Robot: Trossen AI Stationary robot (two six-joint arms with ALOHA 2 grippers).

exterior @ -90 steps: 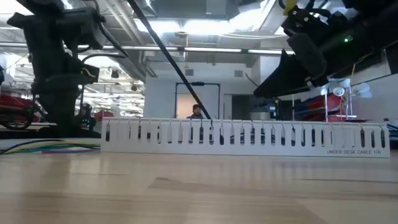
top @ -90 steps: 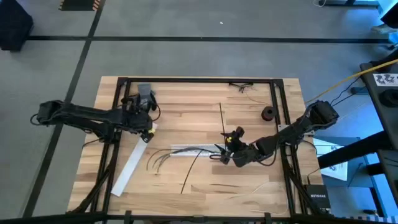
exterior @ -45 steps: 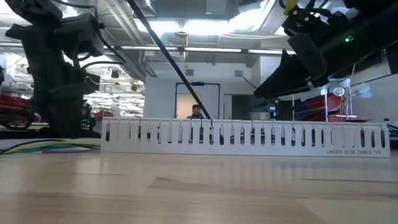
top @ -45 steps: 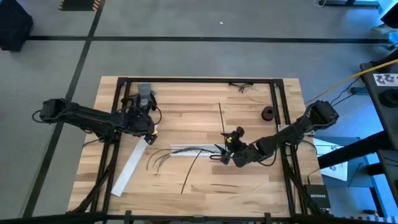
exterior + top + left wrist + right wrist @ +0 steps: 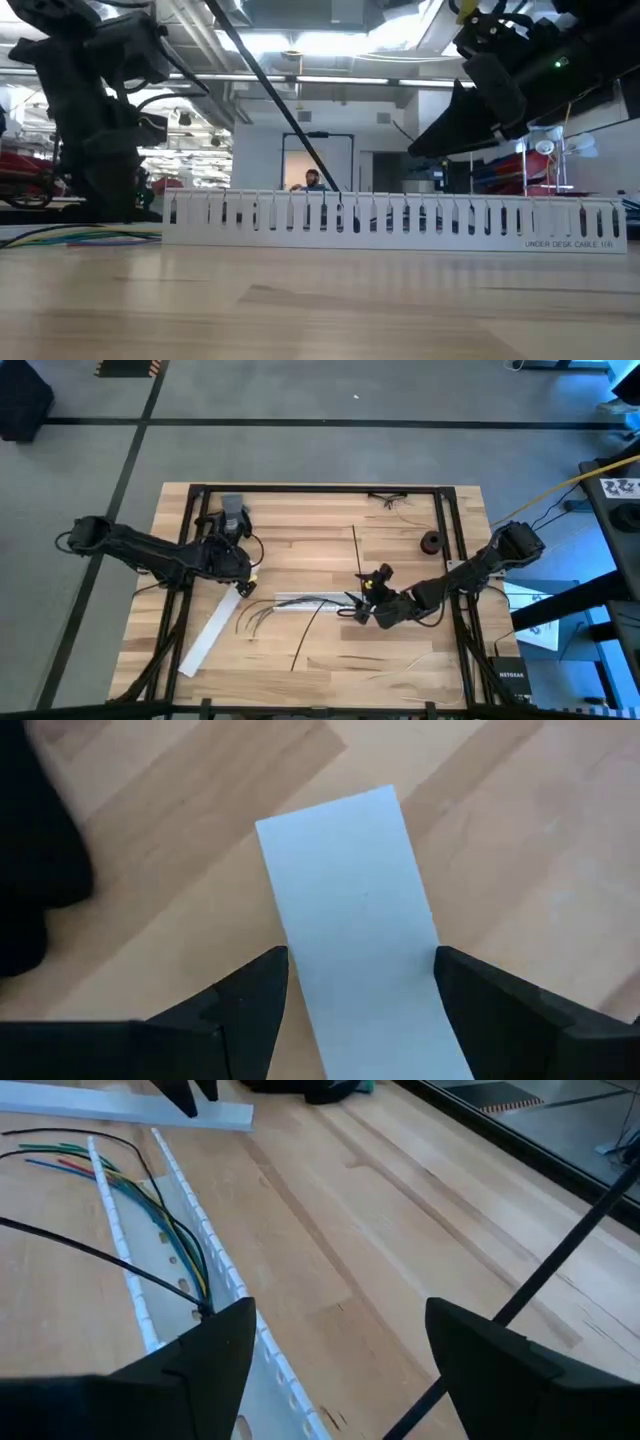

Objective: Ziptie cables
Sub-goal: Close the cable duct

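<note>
The cables (image 5: 262, 615) lie limp on the wood, their dark run inside a white perforated strip (image 5: 310, 601) and their coloured ends (image 5: 60, 1155) splayed toward the table's left. My right gripper (image 5: 357, 603) stands open at that strip's right end (image 5: 260, 1380). A stiff black strip (image 5: 560, 1260) slants up past its fingers. My left gripper (image 5: 244, 574) is open over the far end of a long flat white strip (image 5: 212, 625), one finger on each side of it (image 5: 350, 890). My left gripper comes from above with its fingers (image 5: 250, 1005) astride the flat white strip's far end (image 5: 340, 840), which lies flat on the table; I cannot tell whether they touch it. My right gripper has the black strip (image 5: 440, 1380) close beside one finger; I cannot tell whether they touch.
A dark roll (image 5: 431, 542) sits at the right, a grey block (image 5: 235, 510) at the far left, and small black parts (image 5: 388, 498) at the far edge. Thin loose strips (image 5: 350, 658) lie toward the near edge. Black frame rails (image 5: 445, 550) border the table.
My left arm has shifted a little toward the table's right and near edge, keeping its gripper over the flat white strip's far end.
</note>
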